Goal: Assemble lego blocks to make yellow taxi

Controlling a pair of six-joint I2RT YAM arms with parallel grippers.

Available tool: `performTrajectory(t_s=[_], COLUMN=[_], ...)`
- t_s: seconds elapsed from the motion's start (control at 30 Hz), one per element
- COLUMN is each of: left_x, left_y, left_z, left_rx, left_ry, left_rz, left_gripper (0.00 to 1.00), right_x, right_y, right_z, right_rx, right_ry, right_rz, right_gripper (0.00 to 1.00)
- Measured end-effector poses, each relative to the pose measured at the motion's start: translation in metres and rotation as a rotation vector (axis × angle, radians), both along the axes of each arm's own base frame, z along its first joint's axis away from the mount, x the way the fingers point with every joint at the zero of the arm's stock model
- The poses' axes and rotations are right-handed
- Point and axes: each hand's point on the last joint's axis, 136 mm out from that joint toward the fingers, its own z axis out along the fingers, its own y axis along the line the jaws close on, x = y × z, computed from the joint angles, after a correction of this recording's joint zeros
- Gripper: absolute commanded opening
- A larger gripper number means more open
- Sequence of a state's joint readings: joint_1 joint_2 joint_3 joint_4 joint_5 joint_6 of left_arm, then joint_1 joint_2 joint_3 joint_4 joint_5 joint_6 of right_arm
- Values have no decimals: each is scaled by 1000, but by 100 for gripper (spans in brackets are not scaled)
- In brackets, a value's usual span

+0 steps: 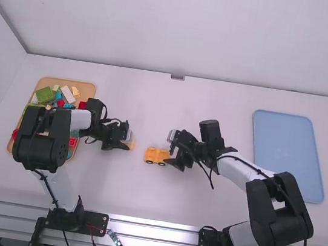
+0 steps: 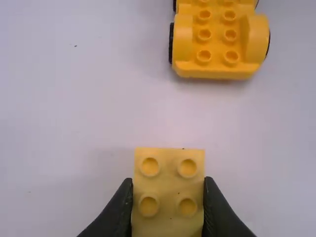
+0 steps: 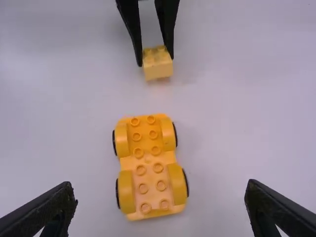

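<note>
White table [image 1: 141, 199] holds a yellow taxi chassis [image 1: 157, 155], roof still to build

Pale walls [image 1: 183, 28] rise behind the work. The chassis sits on the tabletop, studs up, between both grippers. The left gripper [image 2: 169, 182] has its fingers clamped on the sides of a yellow two-by-two stud brick [image 2: 169, 195], held apart from the chassis. The right gripper [image 3: 159, 191] has its fingers spread wide towards the chassis, without touching it.

Both parts look like hard plastic: light, stiff, unlikely to break, a little slick at the flanks. The brick is best pinched low on opposite walls, leaving studs and underside free. The chassis will probably roll if pushed along its length, so it should be braced across the fenders [image 3: 126, 192] before anything is pressed down; a tilted brick could skid off the studs.

Smooth and matte, the surface offers little to stop rolling. At the left, a tan tray [image 1: 76, 84] bears mixed toy bricks [image 1: 44, 94]; at the right lies a blue tray [image 1: 288, 153].
</note>
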State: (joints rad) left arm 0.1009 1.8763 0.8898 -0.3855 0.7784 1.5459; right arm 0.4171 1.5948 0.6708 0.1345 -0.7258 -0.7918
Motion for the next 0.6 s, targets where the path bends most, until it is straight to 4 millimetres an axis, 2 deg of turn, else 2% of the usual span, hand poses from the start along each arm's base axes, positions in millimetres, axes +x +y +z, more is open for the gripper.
performTrajectory(t_s=[0.13, 0.3, 0.33, 0.4, 0.53, 0.6], left_x=[-7, -7, -4, -4, -11, -16], left_y=[-5, -20, -25, -33, -51, -62], left_z=[7, 41, 53, 64, 77, 79], left_rx=[-33, -55, -53, -45, -29, -19], left_ry=[46, 0, -28, -49, -57, -48], left_rz=[14, 7, 8, 7, -18, -32], left_gripper=[2, 2, 2, 2, 2, 2], right_x=[-4, -14, -13, -10, -11, -16], right_y=[-4, -14, -13, -11, -7, -4], right_z=[-6, -14, -15, -17, -38, -55], right_rx=[33, 80, 95, 113, 113, 92], right_ry=[-34, -34, -40, -47, 0, 64], right_rz=[4, 1, 5, 9, 9, 19], right_gripper=[89, 90, 91, 92, 91, 91])
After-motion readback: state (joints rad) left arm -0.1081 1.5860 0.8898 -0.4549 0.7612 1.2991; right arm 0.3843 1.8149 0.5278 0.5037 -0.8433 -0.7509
